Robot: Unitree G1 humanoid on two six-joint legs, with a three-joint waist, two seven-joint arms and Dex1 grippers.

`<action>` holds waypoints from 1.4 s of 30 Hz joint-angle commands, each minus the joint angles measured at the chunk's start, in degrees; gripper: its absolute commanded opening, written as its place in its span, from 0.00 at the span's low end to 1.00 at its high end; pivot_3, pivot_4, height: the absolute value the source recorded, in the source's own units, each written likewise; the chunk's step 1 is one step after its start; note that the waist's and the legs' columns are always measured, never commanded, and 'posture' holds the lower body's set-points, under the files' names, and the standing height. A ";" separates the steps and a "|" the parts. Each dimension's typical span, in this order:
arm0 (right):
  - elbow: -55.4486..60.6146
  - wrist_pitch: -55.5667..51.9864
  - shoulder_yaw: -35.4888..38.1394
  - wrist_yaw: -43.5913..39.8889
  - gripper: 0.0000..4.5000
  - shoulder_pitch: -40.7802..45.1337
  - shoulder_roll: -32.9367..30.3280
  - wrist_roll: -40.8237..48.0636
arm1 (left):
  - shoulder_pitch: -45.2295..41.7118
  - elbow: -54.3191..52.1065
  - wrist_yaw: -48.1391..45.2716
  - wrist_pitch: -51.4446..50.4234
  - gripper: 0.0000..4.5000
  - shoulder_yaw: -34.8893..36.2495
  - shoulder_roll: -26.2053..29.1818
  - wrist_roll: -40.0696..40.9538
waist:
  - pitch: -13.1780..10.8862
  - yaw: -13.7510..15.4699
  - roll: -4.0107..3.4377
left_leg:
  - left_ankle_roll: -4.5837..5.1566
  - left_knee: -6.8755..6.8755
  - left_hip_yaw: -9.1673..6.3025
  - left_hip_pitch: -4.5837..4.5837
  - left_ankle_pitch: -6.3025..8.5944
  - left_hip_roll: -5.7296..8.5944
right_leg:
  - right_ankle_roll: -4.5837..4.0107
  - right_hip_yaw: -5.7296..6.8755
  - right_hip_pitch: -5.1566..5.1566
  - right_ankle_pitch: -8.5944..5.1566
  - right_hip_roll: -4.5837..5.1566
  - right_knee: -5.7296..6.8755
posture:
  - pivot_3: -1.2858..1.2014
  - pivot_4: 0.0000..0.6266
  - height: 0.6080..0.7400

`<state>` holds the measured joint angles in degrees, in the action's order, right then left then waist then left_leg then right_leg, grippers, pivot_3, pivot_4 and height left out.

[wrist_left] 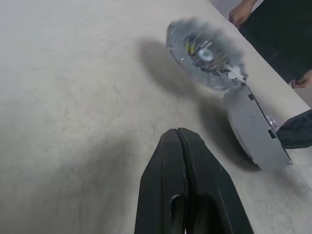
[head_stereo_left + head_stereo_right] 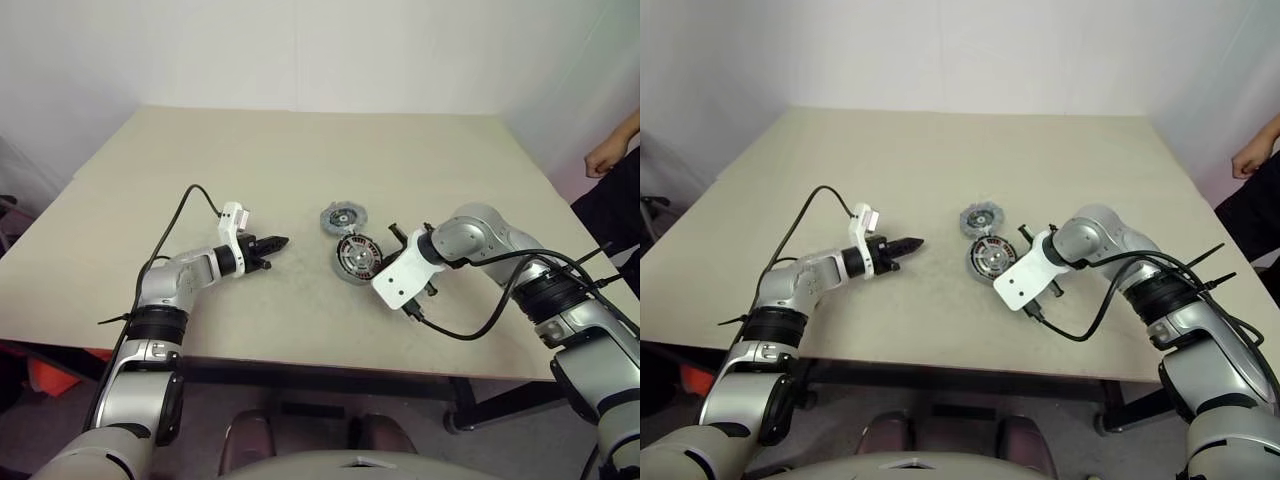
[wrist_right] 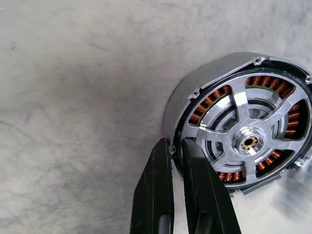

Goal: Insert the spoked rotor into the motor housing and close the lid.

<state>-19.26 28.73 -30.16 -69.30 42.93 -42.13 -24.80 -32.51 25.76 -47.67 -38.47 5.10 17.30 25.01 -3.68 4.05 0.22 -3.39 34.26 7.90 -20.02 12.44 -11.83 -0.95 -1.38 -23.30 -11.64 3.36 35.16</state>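
Hovering just above the worktop (image 2: 300, 150), not far from its near edge and on the left half: the left pincer (image 2: 282, 241). Pointing toward the middle of the worktop, with both black fingers pressed fully together and gripping nothing.

Reaching down steeply on the right half, a little closer to the near edge: the right pincer (image 3: 174, 142). Standing at a narrow gap and pinching the wall of the motor housing (image 3: 195, 83), with one finger outside the grey wall and the other inside the rim, over the copper windings.

Resting on the worktop near its middle, slightly toward the right edge, and showing its silver centre ringed by windings: the motor housing. Seeming tilted from the left wrist view.

Lying just beyond it toward the far edge, very close to the housing: the lid. Not possible to tell whether touching.

Showing past the right edge of the worktop, well apart from the parts: a person's hand (image 2: 603, 160).
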 commanded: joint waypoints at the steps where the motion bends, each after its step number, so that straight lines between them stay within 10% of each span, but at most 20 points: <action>1: 1.09 -3.13 3.68 2.51 0.00 0.63 -0.16 1.37 | -0.54 -1.57 0.22 0.97 0.00 0.75 0.11 0.54 | -0.01 -0.05 0.00 | 0.00 0.00 0.00 0.00 0.00 0.00 | 0.00 0.00 -0.01 0.00 0.00 0.00 | 0.52 0.00 1.00; 13: 27.28 -55.31 11.90 -8.47 0.00 -4.41 2.98 21.02 | 0.28 -2.15 0.51 0.80 0.00 0.74 0.26 0.63 | -0.06 0.03 -0.03 | 0.02 -0.12 0.00 -0.07 -0.02 -0.05 | 0.00 0.05 -0.08 0.00 -0.03 -0.21 | 0.52 0.00 1.00; 21: 28.36 -91.15 14.14 3.44 0.00 3.94 13.25 27.29 | 0.83 -3.21 0.72 0.37 0.00 0.76 0.49 0.81 | -0.08 0.42 -0.05 | -0.27 -0.13 -0.01 0.02 -0.15 -0.05 | -0.03 0.04 -0.07 0.02 -0.02 -0.12 | 0.52 0.00 1.00; 42: 19.18 -121.23 24.69 32.64 0.00 8.41 30.13 38.30 | 2.49 -4.87 1.90 0.72 0.00 5.92 5.47 2.31 | -0.08 1.82 -0.05 | -1.05 -0.92 -0.03 0.25 -0.58 0.00 | -0.01 0.09 -0.06 0.03 -0.02 -0.31 | 0.52 0.00 1.00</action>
<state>-1.44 -92.27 -8.17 -39.28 50.94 -12.43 12.56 -29.20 21.95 -45.79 -38.65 9.71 22.03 26.65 -3.76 5.87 0.17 -4.46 33.32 7.87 -19.79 11.85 -11.82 -0.96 -1.29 -23.37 -11.61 3.35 34.84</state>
